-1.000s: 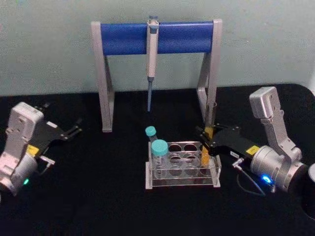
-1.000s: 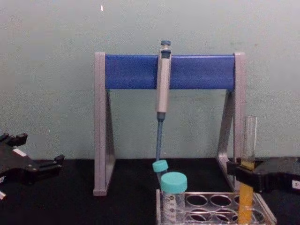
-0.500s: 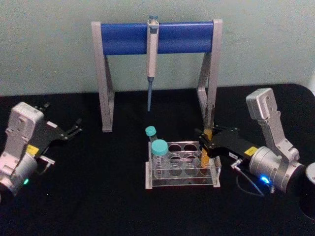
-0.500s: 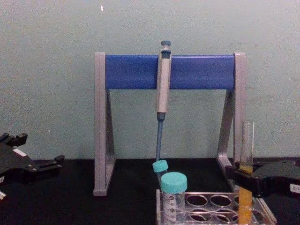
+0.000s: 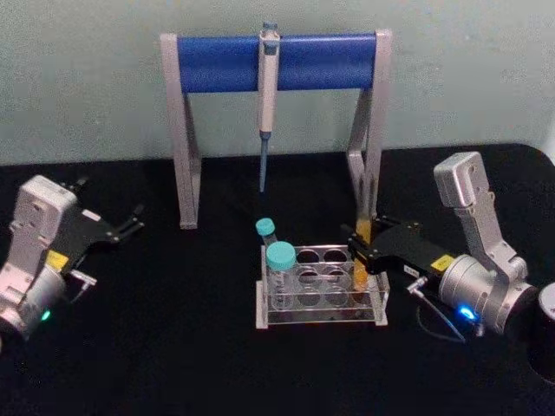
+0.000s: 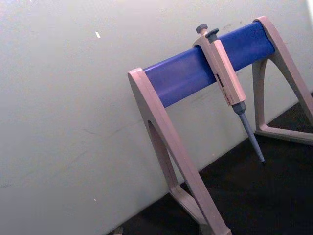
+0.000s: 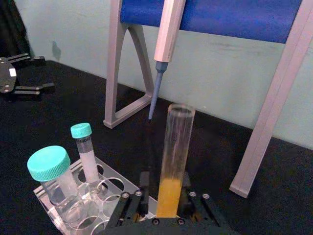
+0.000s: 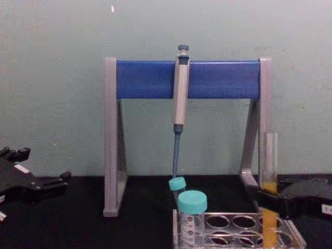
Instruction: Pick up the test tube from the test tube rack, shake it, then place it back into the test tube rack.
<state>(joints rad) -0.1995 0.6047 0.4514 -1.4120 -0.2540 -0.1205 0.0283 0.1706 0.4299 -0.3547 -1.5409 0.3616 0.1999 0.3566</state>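
The tall thin clear glass test tube [image 5: 360, 260] (lower half orange-yellow liquid) stands upright in a right-end hole of the low clear test tube rack [image 5: 323, 292], where 2 teal-capped tubes [image 5: 278, 267] also stand. The black right gripper [image 5: 362, 250] is opening around its middle. The left gripper [image 5: 132, 224] rests spread apart at the table's left.

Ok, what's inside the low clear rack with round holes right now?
The rack holds two teal-capped tubes at its left end and the tall uncapped glass tube of orange liquid at its right, being released by the right gripper, which hides its middle.

Dim even light, soft focus, faint shadows, no glare
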